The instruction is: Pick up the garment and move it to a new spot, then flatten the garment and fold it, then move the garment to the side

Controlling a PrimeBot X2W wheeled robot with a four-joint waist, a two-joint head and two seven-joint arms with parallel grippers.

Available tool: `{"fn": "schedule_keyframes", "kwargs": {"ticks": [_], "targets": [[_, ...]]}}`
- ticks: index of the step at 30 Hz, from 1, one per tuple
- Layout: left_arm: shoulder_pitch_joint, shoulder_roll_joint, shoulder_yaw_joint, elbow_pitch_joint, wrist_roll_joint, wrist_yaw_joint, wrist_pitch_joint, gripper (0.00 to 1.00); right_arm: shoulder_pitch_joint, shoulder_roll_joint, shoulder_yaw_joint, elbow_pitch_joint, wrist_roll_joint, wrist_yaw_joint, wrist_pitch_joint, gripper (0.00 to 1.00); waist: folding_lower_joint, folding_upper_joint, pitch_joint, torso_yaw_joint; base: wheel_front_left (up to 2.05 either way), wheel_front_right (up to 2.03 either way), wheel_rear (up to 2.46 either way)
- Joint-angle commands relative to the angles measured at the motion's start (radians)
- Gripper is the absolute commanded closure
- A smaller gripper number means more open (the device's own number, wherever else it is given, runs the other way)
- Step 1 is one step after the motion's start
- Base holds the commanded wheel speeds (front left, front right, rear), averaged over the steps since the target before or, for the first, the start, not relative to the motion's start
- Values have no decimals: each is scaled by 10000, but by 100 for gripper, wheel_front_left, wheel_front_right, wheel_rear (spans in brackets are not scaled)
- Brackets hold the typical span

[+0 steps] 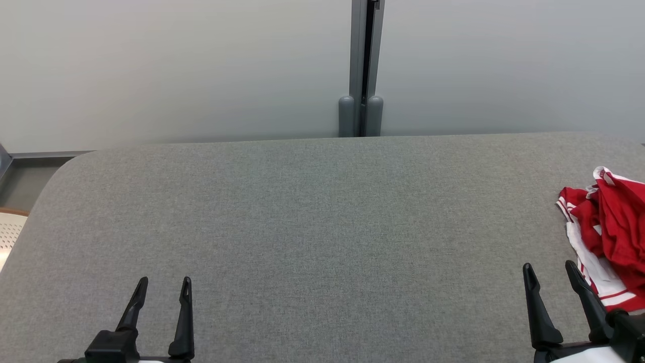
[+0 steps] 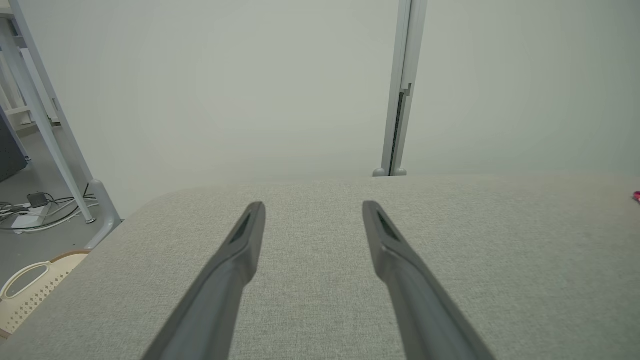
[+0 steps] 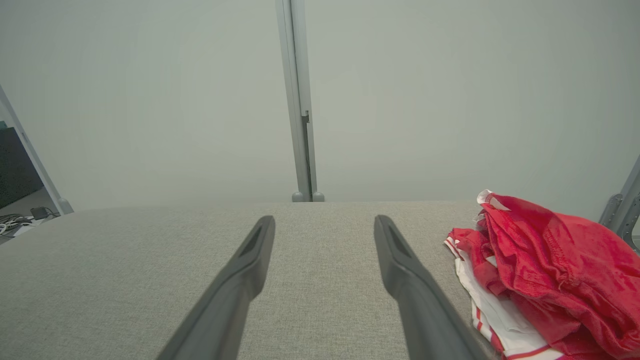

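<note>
The grey fabric-covered bench (image 1: 322,212) runs wide and bare from its rounded far-left corner across to the right, its far edge meeting a pale partition wall. An upright grey post (image 1: 361,116) stands just behind the middle of that far edge.

The garment (image 1: 612,222), red with white panels and thin red-and-white stripes, lies crumpled in a heap well to the right of the post, on the bench's right-hand part and cut off by the head view's edge. In the right wrist view the garment (image 3: 550,270) sits bunched and raised in folds, just beside the right-hand finger.

The right gripper (image 1: 548,264) is at the near edge, to the right of the post and close beside the heap; its jaws stand well apart with nothing between them. The left gripper (image 1: 165,280) is at the near edge, left of the post, jaws likewise spread and holding nothing, with open cloth all round it.

Far left of the post, past the bench's rounded corner, a cream perforated basket (image 2: 30,290) sits low on the floor, with cables (image 2: 35,210) lying beyond it.
</note>
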Motion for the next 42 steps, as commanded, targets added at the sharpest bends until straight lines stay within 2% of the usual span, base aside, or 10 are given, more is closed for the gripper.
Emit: {"fn": "schedule_keyframes", "kwargs": {"ticks": [1,18,19,23,30,42], "targets": [[-151,76,-3,14,23,64,-1,0,28,-21,10,-42,-39,-20,-65,0,0,-1,-2,3,0,0,0],[-206,139,-91,115,-102,130,-26,0,36,-26,14,-82,-36,-20,55,0,0,-1,-18,65,0,0,0],[-76,67,-95,102,-103,82,-2,100,0,-1,15,-25,-14,0,45,100,0,-1,-18,66,0,0,0],[102,-82,-151,393,-225,51,23,100,51,65,62,281,126,0,40,100,0,-1,-15,65,0,0,0],[-192,-151,80,574,-1803,-201,270,100,-275,-1,37,621,1822,-1,109,100,0,-1,11,28,0,0,0],[-637,-256,396,933,-3870,-580,613,100,-738,-66,-14,1121,4033,-3,214,100,0,-1,47,-26,0,0,0]]}}
